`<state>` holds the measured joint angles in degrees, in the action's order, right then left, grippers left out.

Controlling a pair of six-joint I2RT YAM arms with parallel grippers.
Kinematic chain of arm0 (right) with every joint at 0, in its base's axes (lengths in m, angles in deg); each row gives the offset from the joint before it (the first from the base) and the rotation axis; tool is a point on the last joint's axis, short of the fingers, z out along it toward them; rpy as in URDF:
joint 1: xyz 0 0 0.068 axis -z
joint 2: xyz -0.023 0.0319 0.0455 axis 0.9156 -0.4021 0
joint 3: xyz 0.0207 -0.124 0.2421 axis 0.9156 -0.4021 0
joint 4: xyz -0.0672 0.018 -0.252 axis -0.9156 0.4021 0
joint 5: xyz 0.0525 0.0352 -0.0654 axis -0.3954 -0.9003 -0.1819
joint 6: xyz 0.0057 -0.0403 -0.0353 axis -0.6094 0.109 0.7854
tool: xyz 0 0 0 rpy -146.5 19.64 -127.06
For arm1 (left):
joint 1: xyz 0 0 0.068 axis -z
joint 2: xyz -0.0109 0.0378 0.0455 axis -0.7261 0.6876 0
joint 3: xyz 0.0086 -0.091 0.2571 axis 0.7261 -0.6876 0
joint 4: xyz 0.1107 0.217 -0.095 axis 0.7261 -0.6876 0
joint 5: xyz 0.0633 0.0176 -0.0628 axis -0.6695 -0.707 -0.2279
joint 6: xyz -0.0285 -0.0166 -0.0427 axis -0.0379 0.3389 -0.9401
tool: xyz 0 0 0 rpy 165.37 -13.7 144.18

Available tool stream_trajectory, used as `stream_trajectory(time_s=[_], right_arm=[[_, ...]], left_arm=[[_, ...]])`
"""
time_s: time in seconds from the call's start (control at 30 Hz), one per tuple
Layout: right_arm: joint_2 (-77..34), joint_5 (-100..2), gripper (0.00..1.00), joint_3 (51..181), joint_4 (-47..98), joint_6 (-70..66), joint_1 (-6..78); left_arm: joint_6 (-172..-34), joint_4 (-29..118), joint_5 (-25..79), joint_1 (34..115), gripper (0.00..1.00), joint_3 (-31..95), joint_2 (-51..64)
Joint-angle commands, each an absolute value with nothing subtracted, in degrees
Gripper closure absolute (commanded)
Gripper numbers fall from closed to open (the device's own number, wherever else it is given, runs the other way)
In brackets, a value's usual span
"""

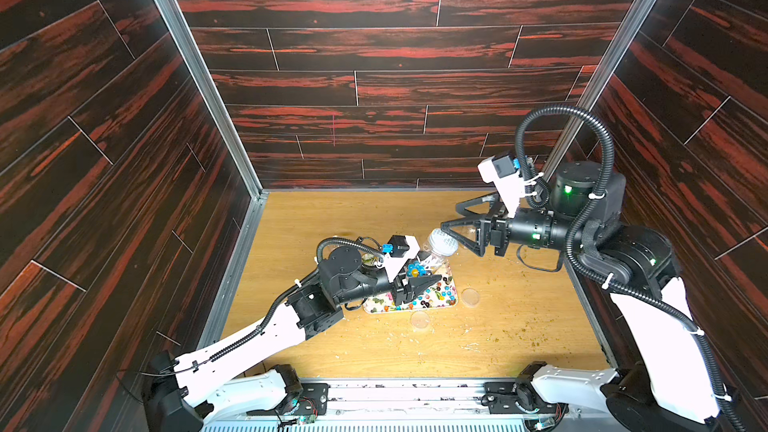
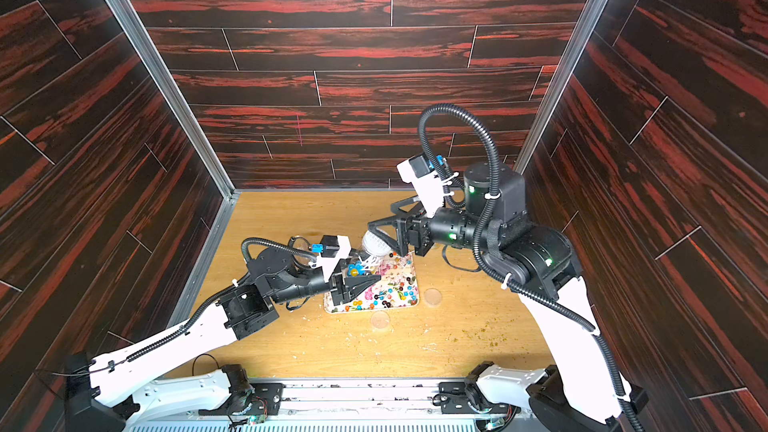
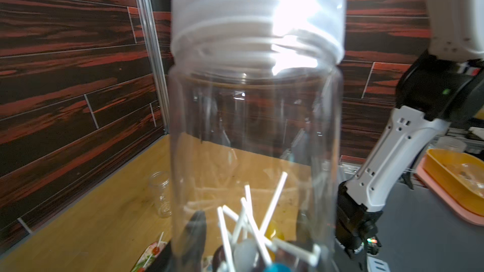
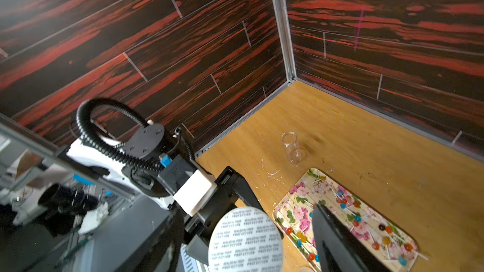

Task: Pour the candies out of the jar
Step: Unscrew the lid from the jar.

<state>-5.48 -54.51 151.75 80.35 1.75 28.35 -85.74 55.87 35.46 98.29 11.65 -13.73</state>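
Between the fingers of the left claw sits the jar, clamped low on its clear body and held over the floral tray on the desk. Its long axis tilts up and away from that claw toward the right arm, so its white cap faces the right claw. That claw's jaws stand apart with the cap at their tips; whether they touch it I cannot tell. The right arm is the nearer to the cap. Some candies lie in the jar's bottom, and many more are scattered on the tray. The cap probably has to come off before the rest will pour.
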Motion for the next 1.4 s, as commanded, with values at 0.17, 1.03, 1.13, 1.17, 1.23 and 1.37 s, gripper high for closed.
stream_trajectory(time_s=[0.17,1.03,1.13,1.17,1.23,1.37], right_arm=[[-6.5,-42.0,0.21,149.7,83.2,-12.5,25.2],[-9.9,-42.7,0.34,146.7,82.8,-14.1,21.0],[-10.0,-42.2,0.36,146.6,83.2,-14.0,20.9],[-9.9,-42.1,0.37,146.5,83.3,-14.0,20.9],[-9.8,-42.1,0.41,146.3,83.2,-13.7,20.8],[-9.6,-43.1,0.48,146.3,82.3,-11.8,20.6]], left_arm=[[-78.4,59.6,24.8,98.4,0.65,12.5,-12.1],[-76.4,59.2,22.8,98.4,0.65,12.8,-11.1],[-76.6,59.2,22.8,98.4,0.65,12.8,-11.2],[-76.6,59.2,22.9,98.4,0.65,12.8,-11.2],[-76.7,59.2,23.0,98.4,0.65,12.8,-11.4],[-76.9,59.0,23.7,98.4,0.65,12.8,-11.6]])
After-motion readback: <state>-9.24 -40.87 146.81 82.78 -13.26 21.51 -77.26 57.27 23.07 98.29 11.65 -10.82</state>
